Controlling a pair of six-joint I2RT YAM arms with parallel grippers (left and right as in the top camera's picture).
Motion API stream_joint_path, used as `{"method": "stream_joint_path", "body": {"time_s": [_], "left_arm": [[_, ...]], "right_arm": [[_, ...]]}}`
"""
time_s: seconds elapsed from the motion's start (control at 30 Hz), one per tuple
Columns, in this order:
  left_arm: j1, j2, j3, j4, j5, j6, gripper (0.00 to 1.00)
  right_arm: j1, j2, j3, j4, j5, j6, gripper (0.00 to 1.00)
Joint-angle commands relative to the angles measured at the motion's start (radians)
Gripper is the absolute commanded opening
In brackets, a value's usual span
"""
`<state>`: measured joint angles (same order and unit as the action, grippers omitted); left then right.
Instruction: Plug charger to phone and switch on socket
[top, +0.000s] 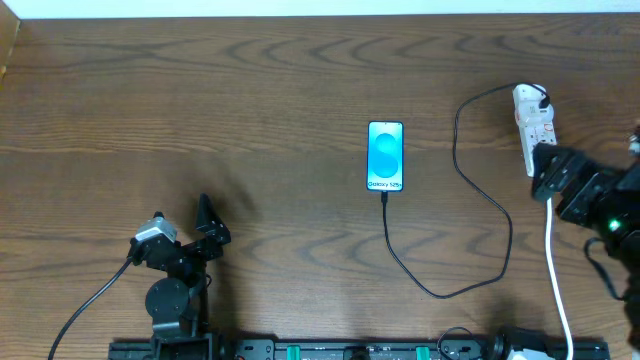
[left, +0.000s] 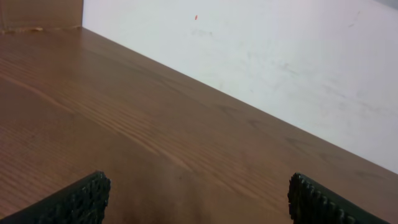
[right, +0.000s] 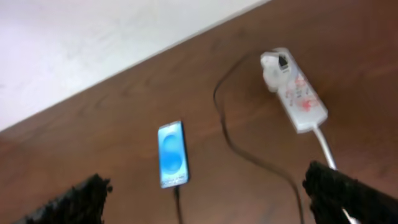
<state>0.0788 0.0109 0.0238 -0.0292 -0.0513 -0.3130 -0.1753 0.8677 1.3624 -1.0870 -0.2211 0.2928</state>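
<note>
The phone (top: 386, 155) lies flat mid-table, blue screen lit; it also shows in the right wrist view (right: 171, 154). The thin black charger cable (top: 440, 292) runs from the phone's near end, loops right and up to the white plug head (top: 530, 96) seated in the far end of the white socket strip (top: 536, 135). In the right wrist view the strip (right: 298, 99) shows red marks. My right gripper (right: 208, 193) is open and empty, above the table just near of the strip. My left gripper (left: 199, 199) is open and empty over bare wood at the left.
The strip's white lead (top: 556, 270) runs toward the near edge under my right arm (top: 600, 205). My left arm base (top: 170, 290) stands at the near left. A white wall (left: 280, 62) borders the far table edge.
</note>
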Motion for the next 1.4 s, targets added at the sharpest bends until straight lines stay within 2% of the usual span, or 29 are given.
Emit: {"method": "stream_joint_path", "body": {"time_s": [0.0, 0.2, 0.53, 0.77, 0.97, 1.37], "left_arm": [[0.005, -0.007, -0.02, -0.037, -0.013, 0.013, 0.91], [0.005, -0.007, -0.02, -0.037, -0.013, 0.013, 0.91], [0.005, -0.007, -0.02, -0.037, -0.013, 0.013, 0.91], [0.005, -0.007, -0.02, -0.037, -0.013, 0.013, 0.91], [0.005, -0.007, -0.02, -0.037, -0.013, 0.013, 0.91], [0.005, -0.007, -0.02, -0.037, -0.013, 0.013, 0.91]], "right_arm": [[0.013, -0.105, -0.142, 0.08, 0.013, -0.093, 0.99], [0.013, -0.304, -0.459, 0.267, 0.013, -0.092, 0.99], [0.013, -0.606, -0.824, 0.354, 0.013, -0.092, 0.99], [0.014, -0.773, -1.052, 0.668, -0.001, -0.091, 0.99], [0.014, -0.829, -1.137, 0.835, -0.025, -0.08, 0.99], [0.02, -0.863, -1.143, 0.87, 0.031, -0.081, 0.99]]}}
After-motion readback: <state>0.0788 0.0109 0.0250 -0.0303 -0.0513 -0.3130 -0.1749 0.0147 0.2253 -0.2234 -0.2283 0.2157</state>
